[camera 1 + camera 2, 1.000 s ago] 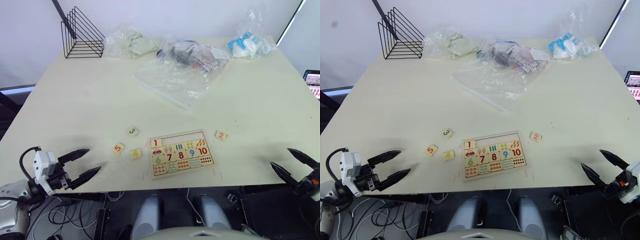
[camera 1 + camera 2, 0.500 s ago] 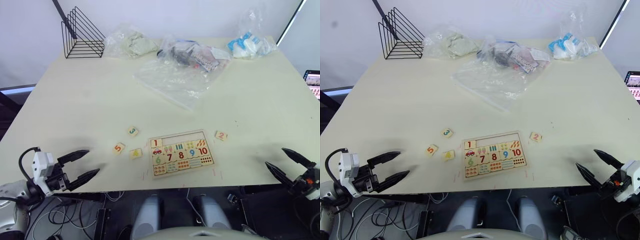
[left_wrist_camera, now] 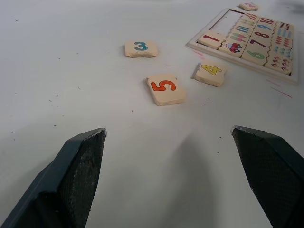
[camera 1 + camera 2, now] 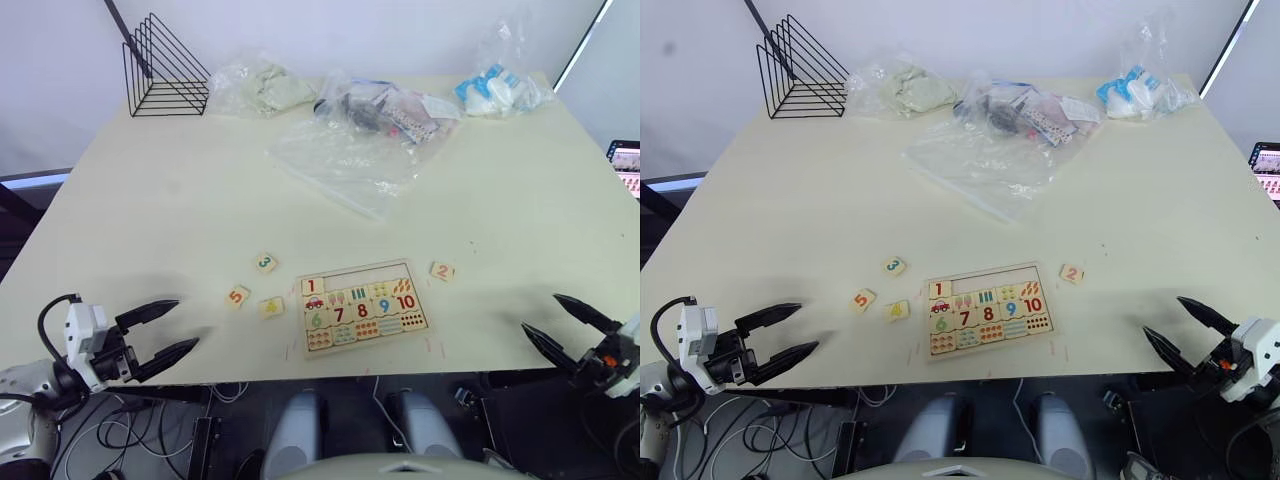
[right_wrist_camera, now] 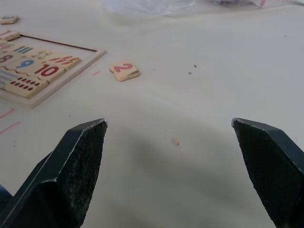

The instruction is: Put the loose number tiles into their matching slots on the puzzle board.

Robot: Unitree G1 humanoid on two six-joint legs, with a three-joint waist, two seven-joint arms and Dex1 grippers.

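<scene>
The puzzle board (image 4: pixel 361 266) lies near the table's front edge. Tile 1 (image 4: pixel 313 286) sits in its top row, and the other slots (image 4: pixel 367 277) of that row are bare. Loose tiles 3 (image 4: pixel 265 263), 5 (image 4: pixel 237 296) and 4 (image 4: pixel 271 307) lie left of the board. Tile 2 (image 4: pixel 442 271) lies off its right corner. My left gripper (image 4: pixel 186 322) hangs open at the front left edge, pointing at tile 5 (image 3: pixel 165 88). My right gripper (image 4: pixel 540 312) is open at the front right edge, well short of tile 2 (image 5: pixel 124 71). Both are empty.
A black wire rack (image 4: pixel 165 68) stands at the far left corner. Several plastic bags with contents (image 4: pixel 385 105) line the back, and a flat clear bag (image 4: pixel 350 160) lies mid-table. A screen (image 4: pixel 625 158) shows past the right edge.
My right gripper has drifted a little to the left, toward tile 2. The left gripper and the tiles have stayed put.
</scene>
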